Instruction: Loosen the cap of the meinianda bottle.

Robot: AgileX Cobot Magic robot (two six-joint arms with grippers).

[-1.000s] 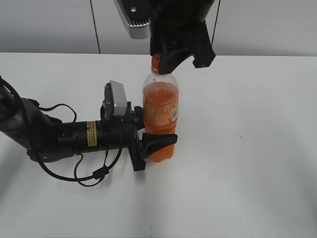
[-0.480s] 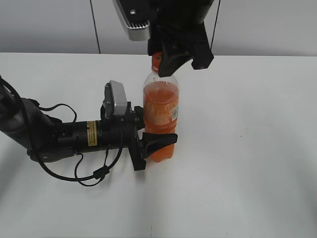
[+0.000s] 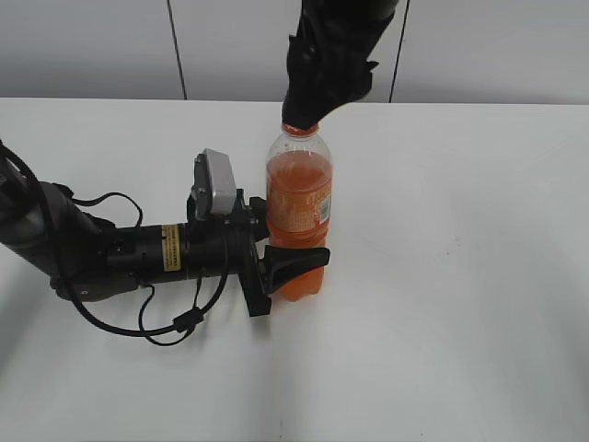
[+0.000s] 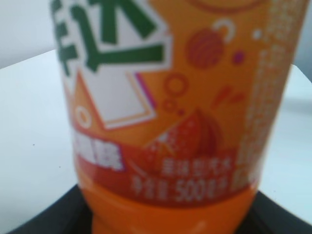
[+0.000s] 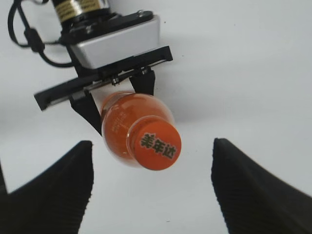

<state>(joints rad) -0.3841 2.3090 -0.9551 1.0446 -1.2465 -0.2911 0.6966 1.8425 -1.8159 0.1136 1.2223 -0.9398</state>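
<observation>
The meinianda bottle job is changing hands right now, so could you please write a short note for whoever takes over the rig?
Left gripper: shut on the meinianda bottle low on its body, holding it upright on the white table.
Right gripper: open, fingers spread wide on either side of the cap, not touching it.
Cap: on the bottle's neck, printed top facing the right wrist camera.
Done: bottle braced, right gripper positioned over the cap.
Unclear: whether the cap is loosened; the pictures cannot show it.
Left: check the cap, re-grip and twist if it is tight.
</observation>
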